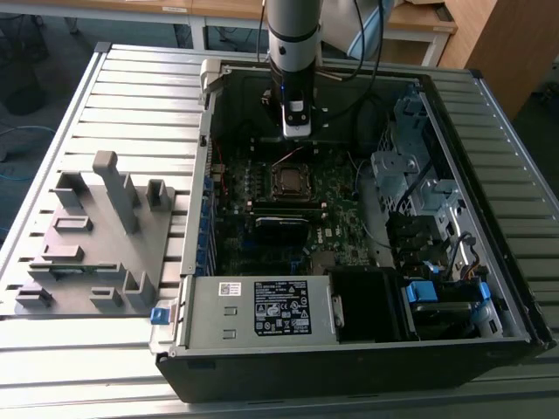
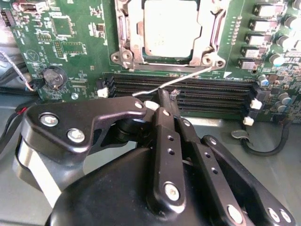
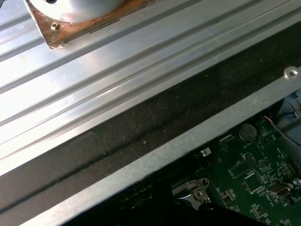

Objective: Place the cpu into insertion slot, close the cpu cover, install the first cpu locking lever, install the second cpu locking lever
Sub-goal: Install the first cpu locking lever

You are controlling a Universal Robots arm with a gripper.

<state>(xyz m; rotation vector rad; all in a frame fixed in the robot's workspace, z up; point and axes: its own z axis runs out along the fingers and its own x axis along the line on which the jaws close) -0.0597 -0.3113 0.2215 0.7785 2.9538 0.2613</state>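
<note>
The cpu (image 2: 169, 26) shows its dull silver top inside the insertion slot (image 1: 291, 181) on the green motherboard (image 2: 70, 47). The silvery cpu cover (image 2: 134, 33) lies down around the cpu's edges. A thin wire locking lever (image 2: 188, 77) slants out from the socket's corner and stands free above the memory slots. My gripper (image 2: 167, 94) hangs just beside the socket, with its black fingers (image 2: 162, 141) brought together. Their tips meet right at the lever wire. In the exterior view the gripper (image 1: 295, 133) sits directly behind the socket, inside the case.
The open computer case (image 1: 489, 218) lies on a slatted metal table (image 1: 140, 96). Long black memory slots (image 2: 188, 89) run beside the socket. A coin battery (image 2: 52, 77), a power supply (image 1: 262, 307) and drive cages (image 1: 410, 166) are around. A grey fixture (image 1: 96, 236) stands at the exterior view's left.
</note>
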